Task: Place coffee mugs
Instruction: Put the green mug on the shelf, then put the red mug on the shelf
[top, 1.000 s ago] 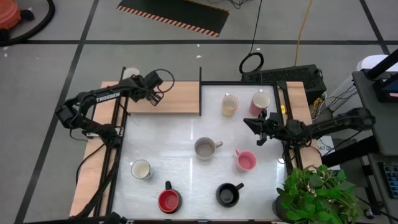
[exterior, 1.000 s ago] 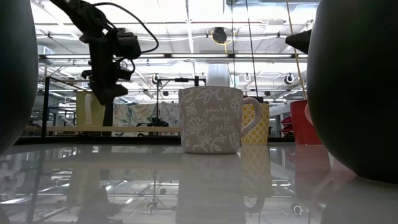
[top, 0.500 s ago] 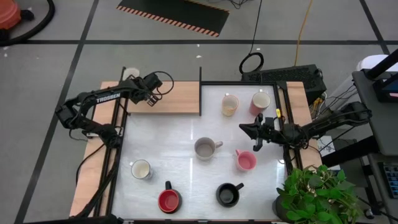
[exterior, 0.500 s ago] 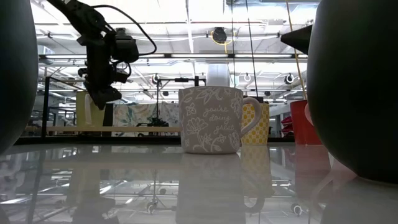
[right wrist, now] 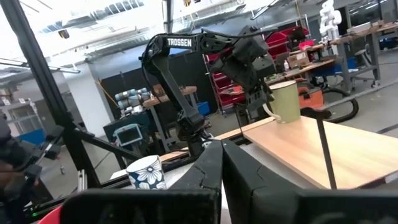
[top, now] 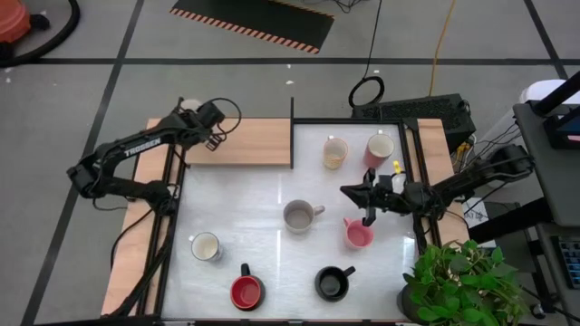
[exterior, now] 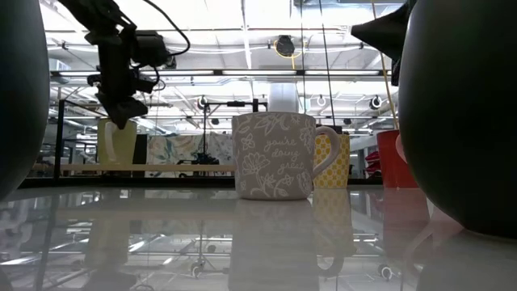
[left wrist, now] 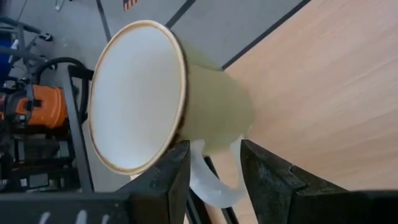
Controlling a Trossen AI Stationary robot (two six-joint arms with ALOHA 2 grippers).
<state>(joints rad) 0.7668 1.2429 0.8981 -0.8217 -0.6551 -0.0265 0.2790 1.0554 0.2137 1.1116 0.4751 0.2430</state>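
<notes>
The high view looks straight down on the whole surface (top: 272,217) from well above. The low view sits at surface height, facing level into the room — a grey mug (exterior: 275,155) stands mid-frame, dark mugs looming very near at both edges. The left wrist view peers past its own jaws at a cream mug (left wrist: 168,106) filling the frame (very close). The right wrist view shares that mug, small and far at its upper right.

potted plant (top: 453,281), wooden shelf (top: 258,145), orange vacuum (top: 16,18)
</notes>
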